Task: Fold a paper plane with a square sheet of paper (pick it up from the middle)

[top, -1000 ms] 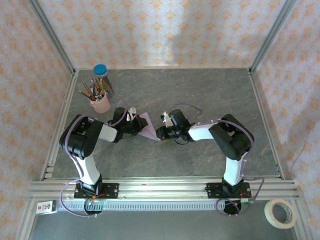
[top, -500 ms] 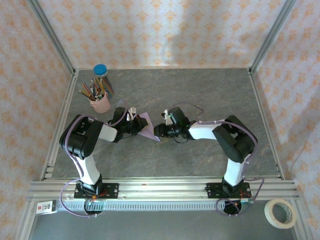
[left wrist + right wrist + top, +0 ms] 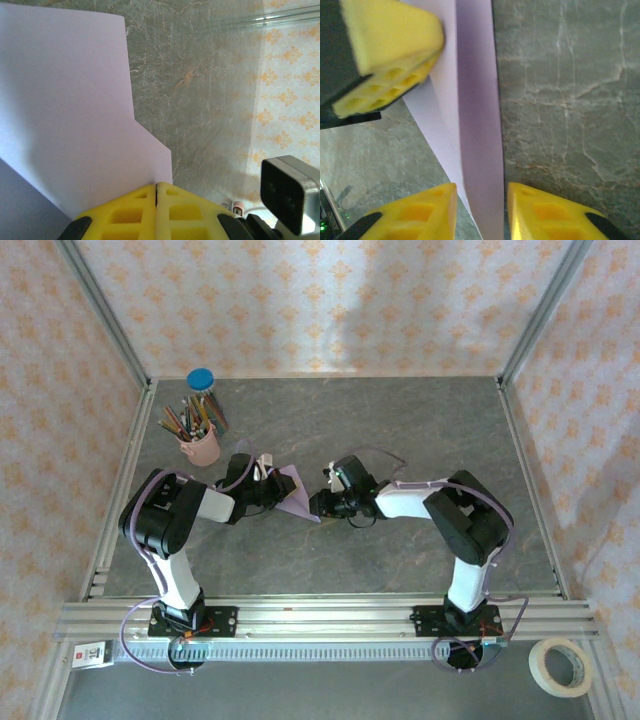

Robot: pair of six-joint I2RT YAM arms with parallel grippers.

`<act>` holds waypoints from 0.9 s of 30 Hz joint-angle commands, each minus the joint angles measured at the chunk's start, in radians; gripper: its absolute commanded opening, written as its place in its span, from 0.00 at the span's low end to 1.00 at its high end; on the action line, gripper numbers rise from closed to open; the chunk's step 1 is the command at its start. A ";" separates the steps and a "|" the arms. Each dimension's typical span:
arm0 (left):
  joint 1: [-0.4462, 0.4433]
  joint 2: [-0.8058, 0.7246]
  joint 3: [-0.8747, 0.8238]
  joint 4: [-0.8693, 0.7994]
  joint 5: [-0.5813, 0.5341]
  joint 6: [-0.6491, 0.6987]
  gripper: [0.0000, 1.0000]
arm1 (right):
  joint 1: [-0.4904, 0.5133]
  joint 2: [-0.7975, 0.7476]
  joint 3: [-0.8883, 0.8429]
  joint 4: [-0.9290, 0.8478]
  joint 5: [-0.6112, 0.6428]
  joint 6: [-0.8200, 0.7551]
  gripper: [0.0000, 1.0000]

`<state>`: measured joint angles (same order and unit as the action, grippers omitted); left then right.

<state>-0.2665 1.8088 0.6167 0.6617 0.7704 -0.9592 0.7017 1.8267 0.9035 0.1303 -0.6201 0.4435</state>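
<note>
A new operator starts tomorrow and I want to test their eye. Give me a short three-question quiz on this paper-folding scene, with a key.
1. True or false: the left jaws are shut on the lilac paper.
2. Where on the table does the pink pencil cup stand? A) far left corner B) near right corner C) between the two arms
3. Fill in: in the right wrist view, the paper runs ___ the right jaws' yellow fingers.
Key: 1 true; 2 A; 3 between.
</note>
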 commanded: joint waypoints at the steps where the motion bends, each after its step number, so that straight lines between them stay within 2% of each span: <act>1: 0.002 0.012 0.019 -0.008 0.004 0.029 0.07 | 0.007 0.012 0.028 -0.035 0.010 -0.018 0.27; 14: 0.002 0.020 0.026 -0.013 0.003 0.033 0.07 | 0.021 0.059 0.035 -0.075 0.021 -0.020 0.15; 27: 0.001 0.026 0.028 -0.047 -0.020 0.039 0.06 | 0.021 0.071 0.044 -0.095 0.025 -0.011 0.14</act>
<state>-0.2665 1.8206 0.6224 0.6373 0.7692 -0.9409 0.7078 1.8545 0.9348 0.0727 -0.6128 0.4339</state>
